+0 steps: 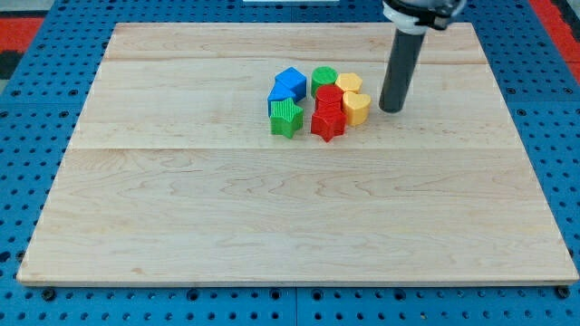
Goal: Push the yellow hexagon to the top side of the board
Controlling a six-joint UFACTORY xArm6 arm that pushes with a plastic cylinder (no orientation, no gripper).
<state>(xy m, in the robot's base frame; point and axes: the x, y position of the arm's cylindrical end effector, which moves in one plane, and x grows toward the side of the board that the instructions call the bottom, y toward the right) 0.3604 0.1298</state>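
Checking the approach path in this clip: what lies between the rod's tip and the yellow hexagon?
Only bare board, in the camera view. My tip stands to the view's right of the cluster; the yellow hexagon sits up-left of it, with the yellow heart just below that line.

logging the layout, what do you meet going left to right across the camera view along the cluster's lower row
green block → red star block → yellow block → my tip, just to the view's right of the yellow block. Blocks behind them overlap, so they are left out.

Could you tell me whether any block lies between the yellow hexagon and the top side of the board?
No block does: the yellow hexagon sits at the cluster's upper right with bare board above it. My tip stands just right of the yellow heart.
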